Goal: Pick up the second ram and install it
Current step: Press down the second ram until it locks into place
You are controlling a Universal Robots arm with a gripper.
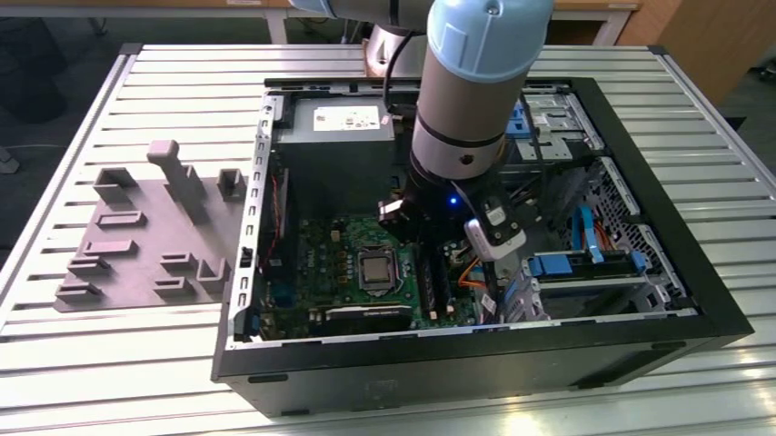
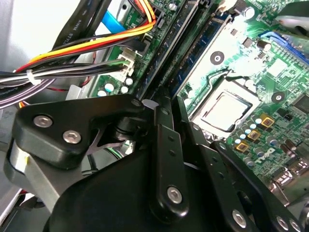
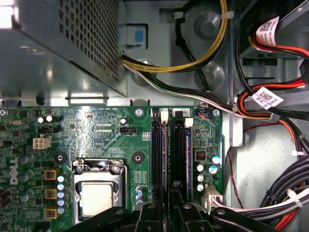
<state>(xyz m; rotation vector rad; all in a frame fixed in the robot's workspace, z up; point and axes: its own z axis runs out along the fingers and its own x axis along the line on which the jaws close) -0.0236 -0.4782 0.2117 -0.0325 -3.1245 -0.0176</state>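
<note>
Pressing the second ram [image 3: 187, 159] into its slot beside the motherboard's [image 3: 106, 130] edge — my hand [image 3: 169, 205] not yet clamped on it, needing straight-down force.

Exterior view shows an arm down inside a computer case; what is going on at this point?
A single robot arm reaches into an open computer case lying on a slatted table. Its gripper is down at the memory slots beside the processor socket on the motherboard. A dark ram stick stands along the slots just ahead of the fingertips; whether it is fully seated cannot be told.
</note>
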